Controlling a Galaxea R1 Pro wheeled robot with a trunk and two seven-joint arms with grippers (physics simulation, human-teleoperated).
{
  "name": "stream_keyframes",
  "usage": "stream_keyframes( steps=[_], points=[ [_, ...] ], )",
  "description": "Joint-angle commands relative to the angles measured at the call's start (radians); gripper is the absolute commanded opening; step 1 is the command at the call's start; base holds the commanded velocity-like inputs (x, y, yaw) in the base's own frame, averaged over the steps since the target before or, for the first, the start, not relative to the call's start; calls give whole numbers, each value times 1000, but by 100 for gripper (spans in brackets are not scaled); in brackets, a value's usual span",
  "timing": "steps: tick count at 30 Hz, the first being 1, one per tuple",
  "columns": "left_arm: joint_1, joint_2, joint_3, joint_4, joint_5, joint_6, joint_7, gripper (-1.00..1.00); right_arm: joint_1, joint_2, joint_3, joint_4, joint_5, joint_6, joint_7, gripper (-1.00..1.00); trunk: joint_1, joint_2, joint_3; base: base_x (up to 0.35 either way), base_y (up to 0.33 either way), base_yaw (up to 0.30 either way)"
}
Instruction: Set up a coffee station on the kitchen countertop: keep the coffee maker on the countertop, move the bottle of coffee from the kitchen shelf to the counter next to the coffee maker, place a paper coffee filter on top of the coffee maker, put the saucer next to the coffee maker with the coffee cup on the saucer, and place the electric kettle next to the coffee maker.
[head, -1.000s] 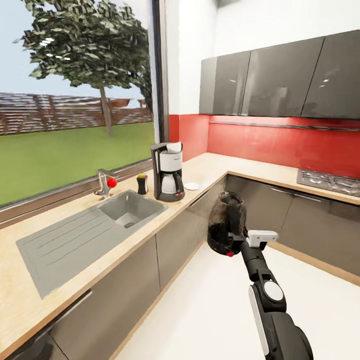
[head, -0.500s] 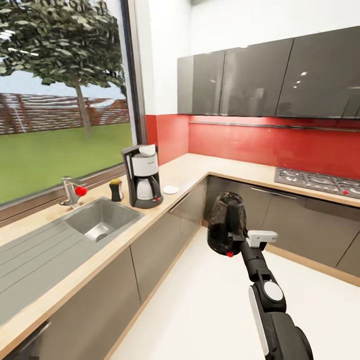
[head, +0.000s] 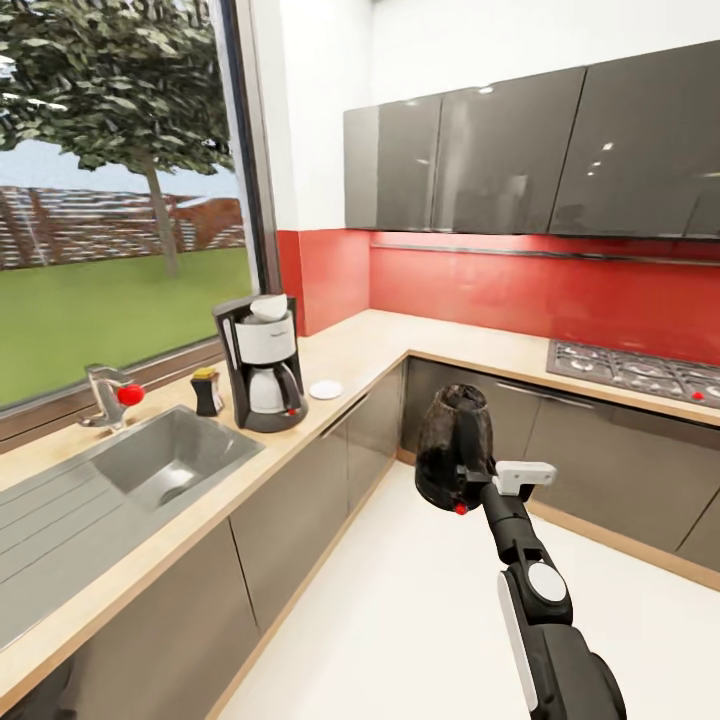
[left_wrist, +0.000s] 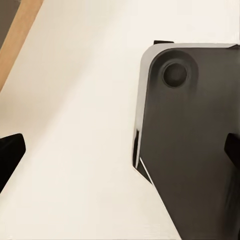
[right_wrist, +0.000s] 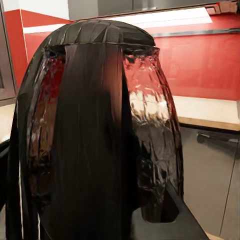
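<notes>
The black and white coffee maker (head: 258, 366) stands on the wooden countertop (head: 370, 350) by the window, a white paper filter (head: 268, 306) on its top. A small dark bottle of coffee (head: 207, 391) stands just to its left, a white saucer (head: 325, 389) just to its right. My right gripper (head: 466, 482) is shut on the handle of the dark glass electric kettle (head: 452, 445), held upright over the floor, well short of the counter. Up close in the right wrist view, the kettle (right_wrist: 100, 135) hides the fingers. My left gripper (left_wrist: 120, 152) hangs open above the floor.
A steel sink (head: 160, 460) with a red-knobbed tap (head: 112, 392) lies left of the coffee maker. The counter turns a corner and carries a gas hob (head: 640, 368) on the right. Grey cabinets (head: 300, 500) run below, wall cupboards (head: 500, 150) above. Pale floor (head: 400, 620) lies ahead.
The camera has swung right: the sink, coffee maker and window slid left in the picture. The kettle stays in my right gripper at the same spot in the view.
</notes>
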Motion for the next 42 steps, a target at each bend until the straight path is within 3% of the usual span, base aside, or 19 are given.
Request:
stream_keyframes(
  steps=[1, 7, 24, 42],
  points=[
    [-1, -1, -9, 1, 8, -3, 2, 100, -1, 1, -3, -1, 9, -1, 5, -100, 1, -2, -2, 267, -170, 0],
    [-1, 0, -8, 1, 9, -4, 2, 100, -1, 1, -2, -1, 9, -1, 5, -100, 1, -2, -2, 281, -171, -47],
    [-1, 1, -7, 2, 11, -5, 2, 100, -1, 1, -2, -1, 9, -1, 5, -100, 1, -2, -2, 289, -171, -272],
    [-1, -4, -7, 1, 10, -4, 2, 100, -1, 1, -2, 1, 9, -1, 5, -100, 1, -2, -2, 300, -167, -12]
  ],
)
